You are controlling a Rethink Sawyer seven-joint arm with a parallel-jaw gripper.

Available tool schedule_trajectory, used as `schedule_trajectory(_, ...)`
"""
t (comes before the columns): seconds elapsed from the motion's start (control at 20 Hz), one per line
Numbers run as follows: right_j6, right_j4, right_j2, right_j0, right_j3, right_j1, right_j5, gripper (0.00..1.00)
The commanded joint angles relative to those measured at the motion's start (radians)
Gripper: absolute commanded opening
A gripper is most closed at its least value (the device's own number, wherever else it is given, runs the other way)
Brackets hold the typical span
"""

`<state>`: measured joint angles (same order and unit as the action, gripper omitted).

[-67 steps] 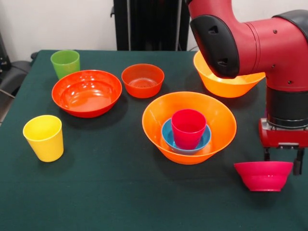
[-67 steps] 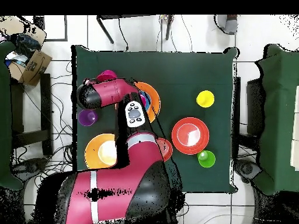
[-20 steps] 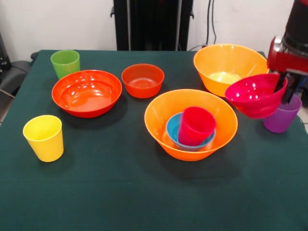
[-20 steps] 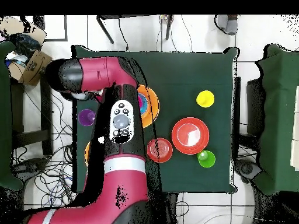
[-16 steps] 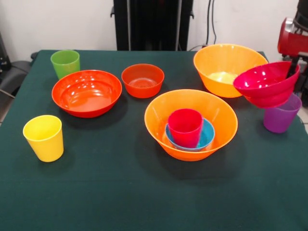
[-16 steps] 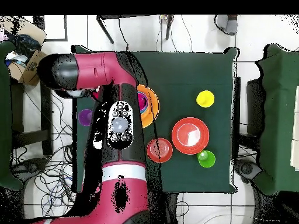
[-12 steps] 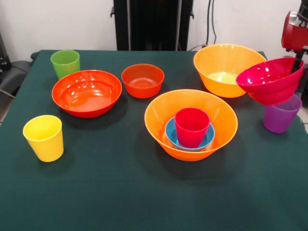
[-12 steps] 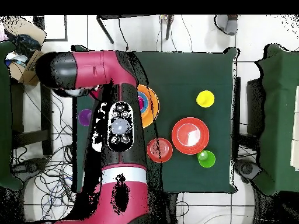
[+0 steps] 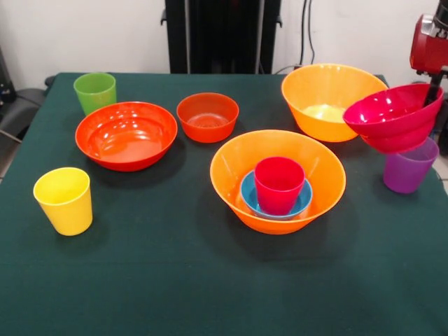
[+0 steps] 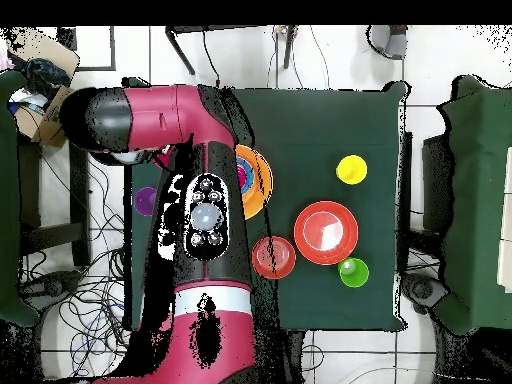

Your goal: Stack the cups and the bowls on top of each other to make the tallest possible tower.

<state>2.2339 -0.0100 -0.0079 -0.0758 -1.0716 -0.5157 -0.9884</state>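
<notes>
At the right edge of the front view my gripper (image 9: pixel 435 92) is shut on the rim of the magenta bowl (image 9: pixel 392 117). The bowl hangs tilted in the air, just above the purple cup (image 9: pixel 409 168). The tower is a large orange bowl (image 9: pixel 308 162) holding a blue bowl (image 9: pixel 249 196) with a crimson-pink cup (image 9: pixel 278 183) upright in it. A second large orange bowl (image 9: pixel 327 98) stands behind it. In the overhead view my arm (image 10: pixel 205 215) hides the gripper and the magenta bowl; the purple cup (image 10: pixel 148 201) and the tower's orange bowl (image 10: pixel 262 180) peek out beside it.
On the left stand a wide red-orange bowl (image 9: pixel 126 134), a small red-orange bowl (image 9: pixel 207 116), a green cup (image 9: pixel 95 92) and a yellow cup (image 9: pixel 64 200). The overhead view shows the same ones: wide bowl (image 10: pixel 325 232), small bowl (image 10: pixel 273 257), green cup (image 10: pixel 353 272), yellow cup (image 10: pixel 351 169).
The gripper has carried the magenta bowl up and to the right, over the purple cup. The crimson-pink cup, tilted a second ago, now stands upright in the blue bowl.
</notes>
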Motion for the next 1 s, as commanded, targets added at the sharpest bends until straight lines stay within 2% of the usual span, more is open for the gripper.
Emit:
schedule_trajectory(0.05, -0.053, 0.081, 0.020, 0.013, 0.027, 0.046, -0.118, 0.00)
schedule_trajectory(0.25, -0.122, 0.126, -0.005, 0.025, 0.061, 0.032, -0.234, 0.00)
schedule_trajectory(0.55, -0.260, 0.165, 0.048, 0.086, 0.195, 0.063, -0.388, 0.00)
schedule_trajectory(0.8, -0.361, 0.244, 0.097, 0.110, 0.426, 0.196, -0.436, 0.00)
schedule_trajectory(1.0, -0.352, 0.261, 0.126, 0.113, 0.551, 0.281, -0.408, 0.00)
